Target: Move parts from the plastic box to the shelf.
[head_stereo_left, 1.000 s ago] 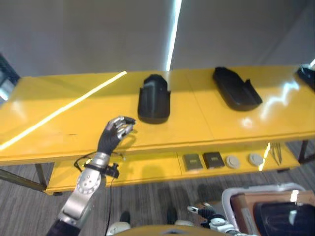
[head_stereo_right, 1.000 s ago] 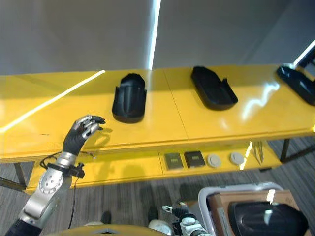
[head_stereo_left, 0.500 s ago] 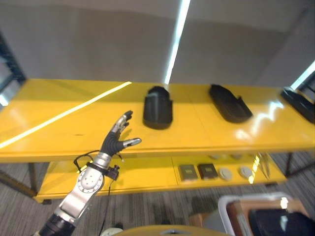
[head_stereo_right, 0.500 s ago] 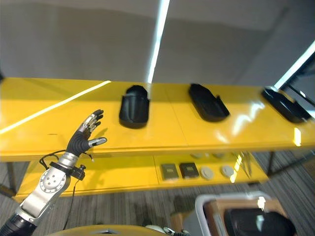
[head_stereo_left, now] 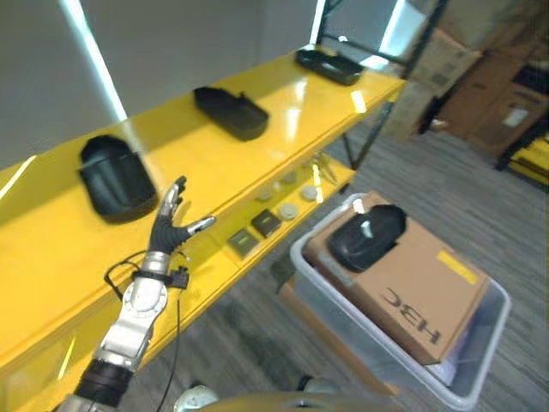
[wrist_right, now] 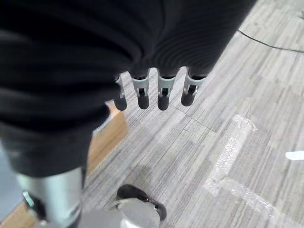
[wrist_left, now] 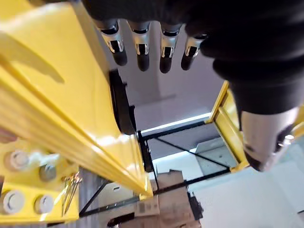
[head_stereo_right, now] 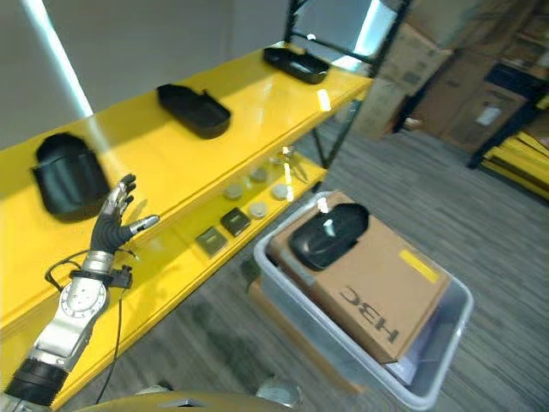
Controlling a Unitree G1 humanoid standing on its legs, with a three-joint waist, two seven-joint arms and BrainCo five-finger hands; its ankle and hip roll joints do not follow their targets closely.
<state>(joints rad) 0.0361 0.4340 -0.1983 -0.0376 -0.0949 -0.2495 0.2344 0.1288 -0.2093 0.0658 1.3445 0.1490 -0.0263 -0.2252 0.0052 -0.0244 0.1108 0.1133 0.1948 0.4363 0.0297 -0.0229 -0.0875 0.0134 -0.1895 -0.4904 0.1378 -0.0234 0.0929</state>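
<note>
In the left eye view, your left hand (head_stereo_left: 171, 225) hangs at about 8 o'clock over the front edge of the yellow shelf (head_stereo_left: 283, 116), fingers straight and spread, thumb out, holding nothing. The next part (head_stereo_left: 367, 236), a black moulded shell, lies on top of a cardboard box (head_stereo_left: 412, 287) inside the grey plastic box (head_stereo_left: 485, 330) at 4 o'clock. I judge it light, stiff and smooth, so it could slide in a loose pinch; take it across its narrower width, or hook fingers under a rim. Whether it has an open hollow side you cannot tell from here.

In the right eye view, 3 parts already sit on the shelf top: the nearest shell (head_stereo_right: 67, 176) at 9 o'clock, just beyond your left hand, a second tray-like part (head_stereo_right: 193, 110) at 11 o'clock, and a third part (head_stereo_right: 295, 63) at 12 o'clock. Small discs and dark squares (head_stereo_right: 225, 229) lie on the lower level; what they are is hard to make out.

In the left wrist view, the fingers (wrist_left: 141, 50) point straight along the shelf edge, with no part between them and the thumb.

In the right wrist view, your right hand (wrist_right: 156, 95) hangs over striped floor (wrist_right: 223, 123), fingers straight, empty.
</note>
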